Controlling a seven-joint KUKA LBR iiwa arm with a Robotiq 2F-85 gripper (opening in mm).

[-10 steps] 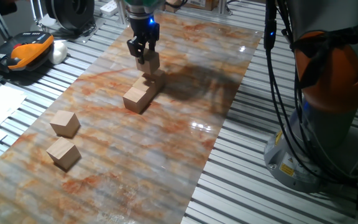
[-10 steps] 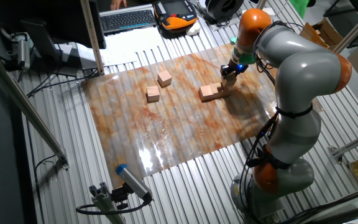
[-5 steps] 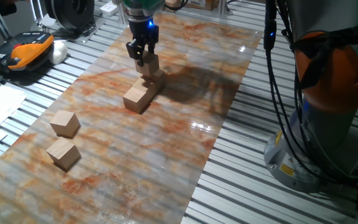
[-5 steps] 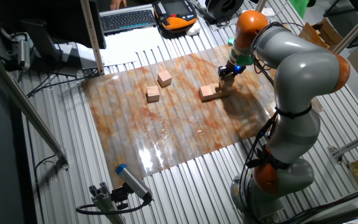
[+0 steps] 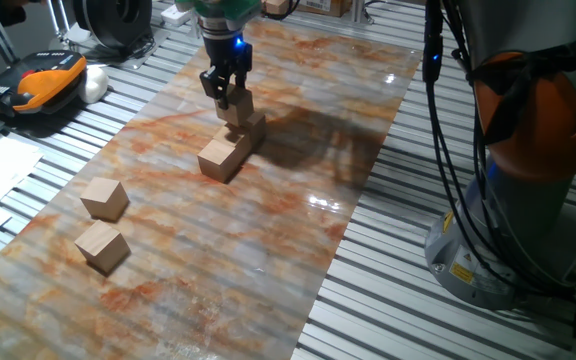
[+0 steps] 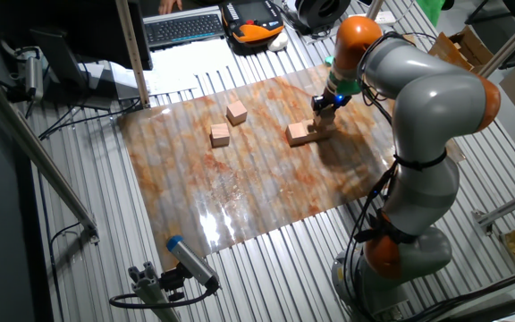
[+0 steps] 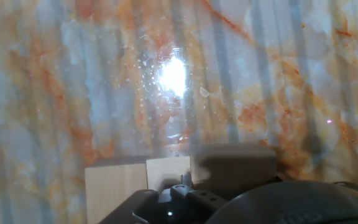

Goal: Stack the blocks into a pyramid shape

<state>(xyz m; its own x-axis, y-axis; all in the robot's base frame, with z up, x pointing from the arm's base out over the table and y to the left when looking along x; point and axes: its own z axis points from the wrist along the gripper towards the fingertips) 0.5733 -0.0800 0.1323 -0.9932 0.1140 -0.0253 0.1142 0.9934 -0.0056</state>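
Blocks are spread over the marbled counter [image 5: 298, 190]: a row of cubes [image 5: 230, 148] [image 6: 304, 132] has been started near the far end, and two loose cubes [image 5: 104, 198] [image 5: 102, 246] lie well apart from it, toward the near left corner. One upper cube [image 5: 239, 103] is seen just above the row, with the gripper [image 5: 224, 90] [image 6: 324, 105] at it; the jaws appear to be clamped on this cube, though the contact itself is too small to be confirmed. In the hand view, two tan faces [image 7: 137, 180] are seen side by side below the jaws. How many cubes form the row cannot be told from the fixed views. A risk is judged here: if the upper cube is released off-centre over the seam, it may tip or slide off. The row below could also be pushed apart if the cube is pressed down crookedly. A sideways drag on withdrawal could be caused by jaws that are opened too little.
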